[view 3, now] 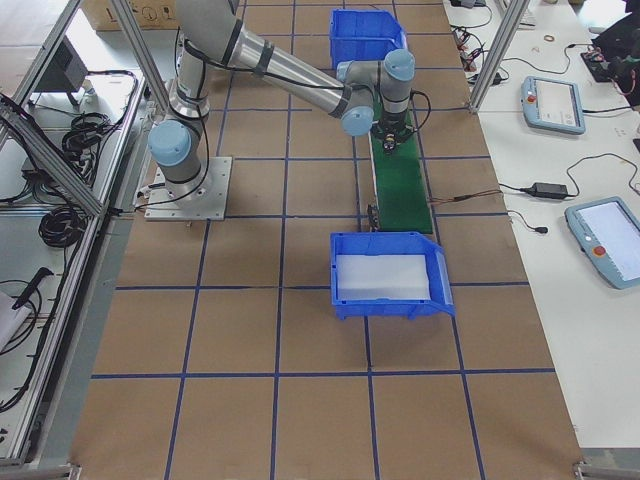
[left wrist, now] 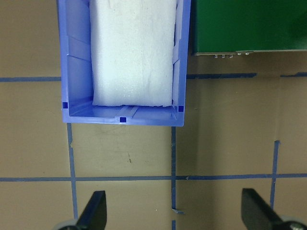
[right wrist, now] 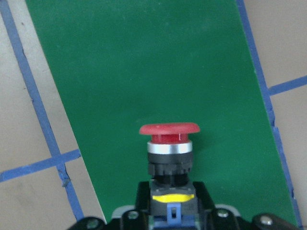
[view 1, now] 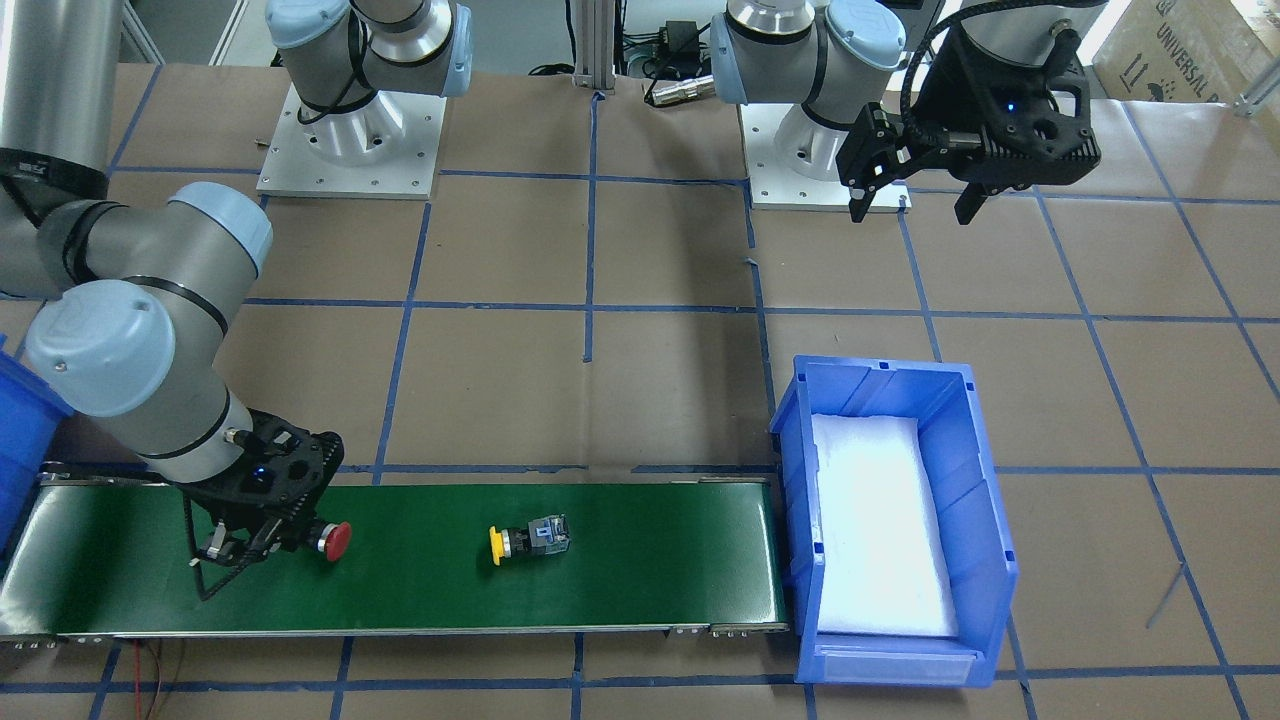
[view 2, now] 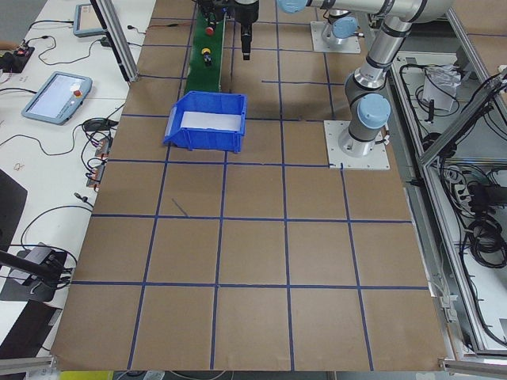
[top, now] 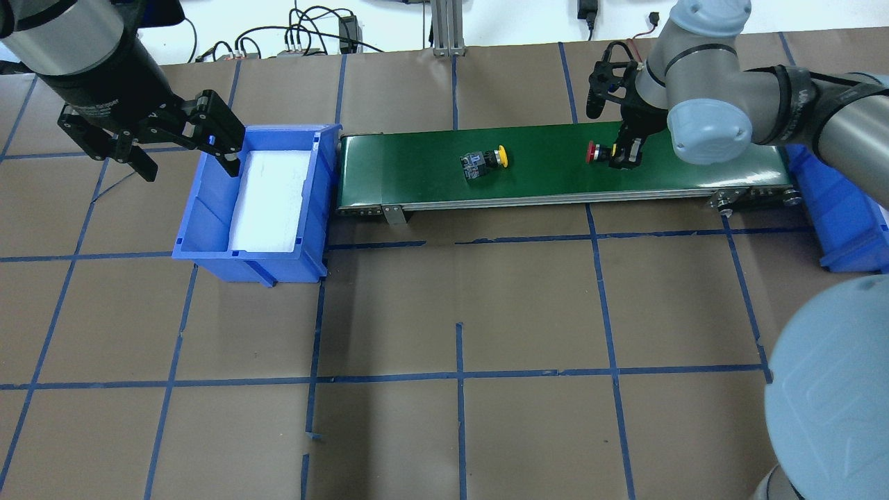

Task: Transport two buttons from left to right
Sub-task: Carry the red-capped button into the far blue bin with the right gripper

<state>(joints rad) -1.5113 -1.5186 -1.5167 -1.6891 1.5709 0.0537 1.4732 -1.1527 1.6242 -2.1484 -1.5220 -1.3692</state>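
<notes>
2 buttons. Red button is clamped at its block end in the right gripper, cap pointing sideways toward the other one, low over the green belt; can't tell if it touches. Yellow button lies on its side mid-belt, free, well apart from the red one. 1 belt, with 2 blue bins, one at each end. Left bin holds a white foam pad; right bin is partly hidden by the right arm. Left gripper hangs above bare worktop on the robot's side of the left bin, jaws wide apart, holding nothing. Brown worktop has a blue tape grid.
</notes>
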